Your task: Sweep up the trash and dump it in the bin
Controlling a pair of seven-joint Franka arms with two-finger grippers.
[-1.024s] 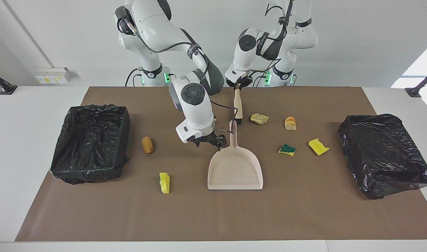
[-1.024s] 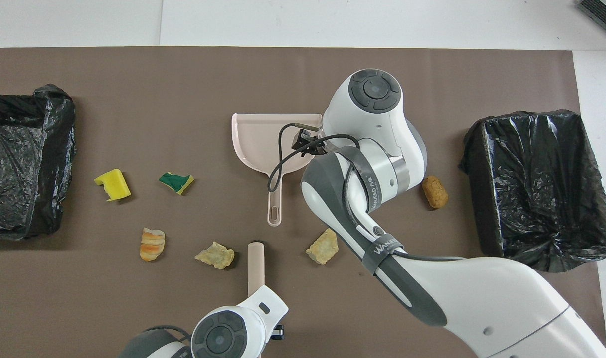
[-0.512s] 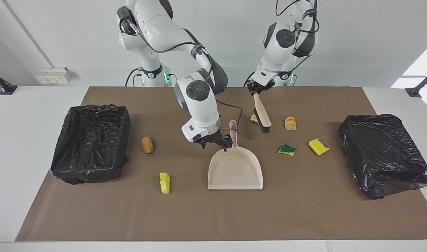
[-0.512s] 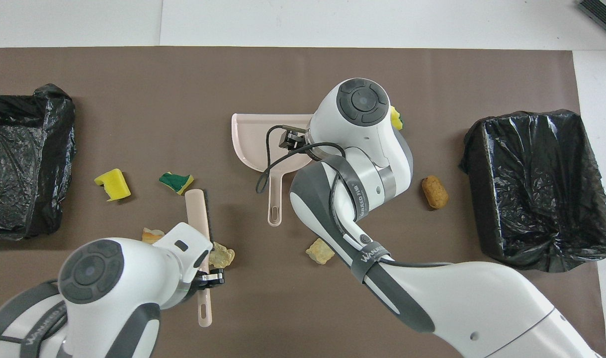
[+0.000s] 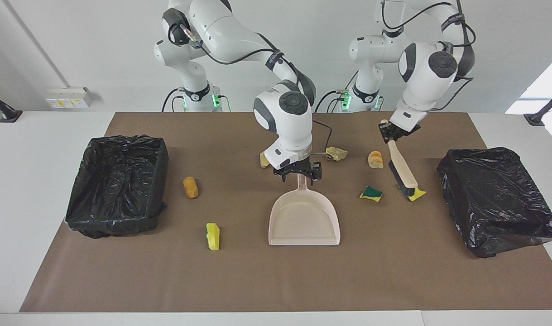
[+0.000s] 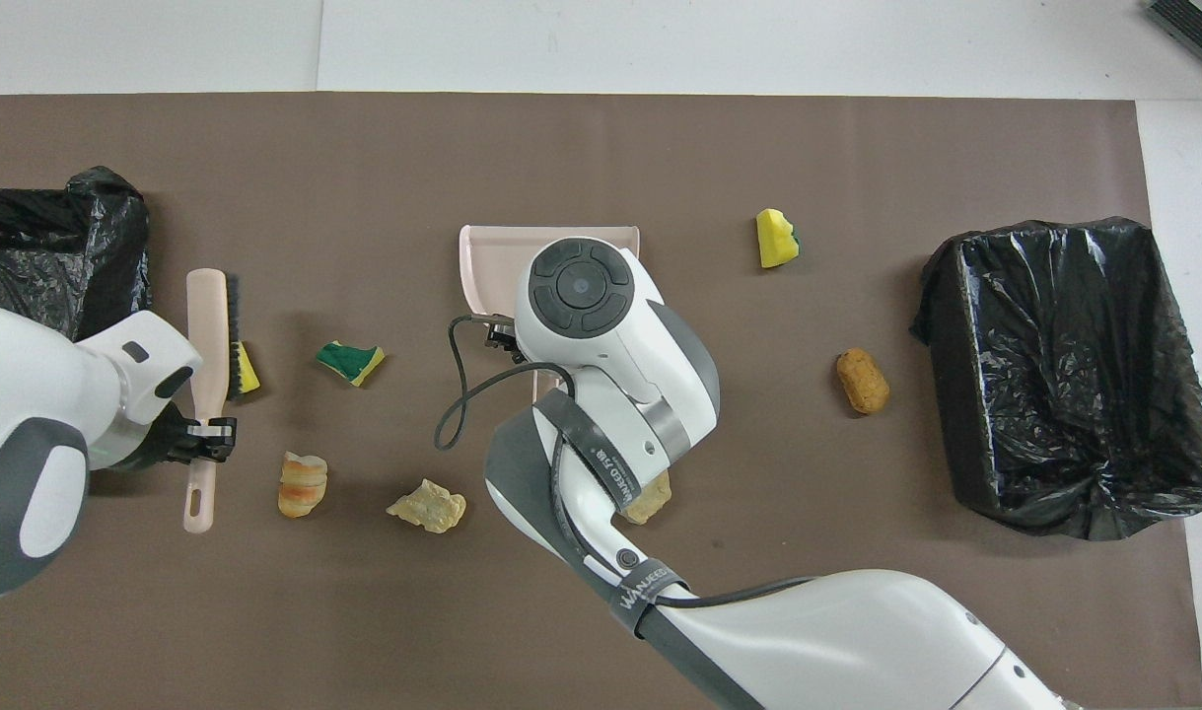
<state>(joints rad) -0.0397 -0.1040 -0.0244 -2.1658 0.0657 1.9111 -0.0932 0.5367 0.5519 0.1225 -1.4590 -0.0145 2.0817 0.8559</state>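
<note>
The facing view shows the left hand [image 5: 399, 131], clamped on the brush [image 5: 401, 168], has swung to the yellow scrap [image 5: 417, 194] near one bin [image 5: 493, 199], while the wide-open right hand [image 5: 298, 174] now straddles the dustpan [image 5: 304, 217] handle, readying sweeping.

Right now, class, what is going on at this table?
The left hand holds the brush, bristles above a yellow sponge scrap near the bin at that arm's end. The right hand is open over the dustpan's handle. Six other scraps lie scattered on the brown mat; the dustpan is empty.
</note>
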